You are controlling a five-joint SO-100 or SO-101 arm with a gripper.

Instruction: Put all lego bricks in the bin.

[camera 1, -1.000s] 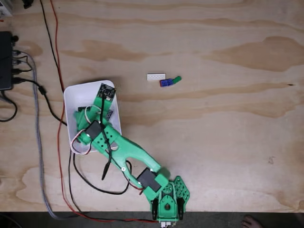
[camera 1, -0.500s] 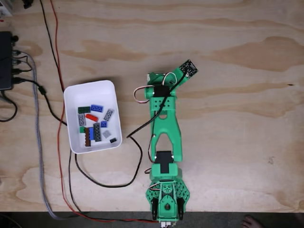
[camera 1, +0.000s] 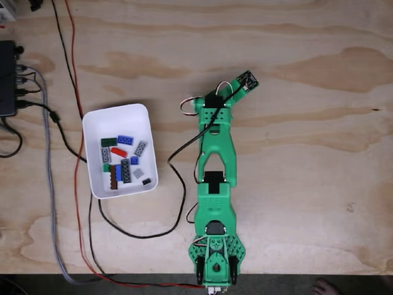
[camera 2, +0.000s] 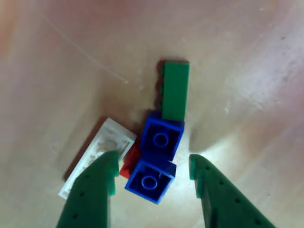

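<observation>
In the other view my gripper (camera 2: 152, 164) is open, its two green fingers (camera 2: 95, 190) straddling a blue lego brick (camera 2: 154, 156) that lies studs-down on the wood. A green brick (camera 2: 175, 90) touches a second blue brick beyond it. A white plate (camera 2: 99, 156) and a small red piece (camera 2: 129, 165) lie by the left finger. In the fixed view the green arm (camera 1: 215, 147) reaches up the table's middle and covers these pieces. The white bin (camera 1: 116, 114) stands to its left, holding several lego bricks (camera 1: 123, 161).
Black, red and grey cables (camera 1: 52, 153) run along the left side past the bin, and one black cable loops beside the arm and runs over it. A black box (camera 1: 7, 78) sits at the left edge. The arm's base (camera 1: 215, 258) is at the table's front edge. A person's foot (camera 1: 322, 287) shows bottom right.
The arm has swung from over the bin to the right. It now stretches further up over the loose pieces in the middle. The bin's bricks have come into view.
</observation>
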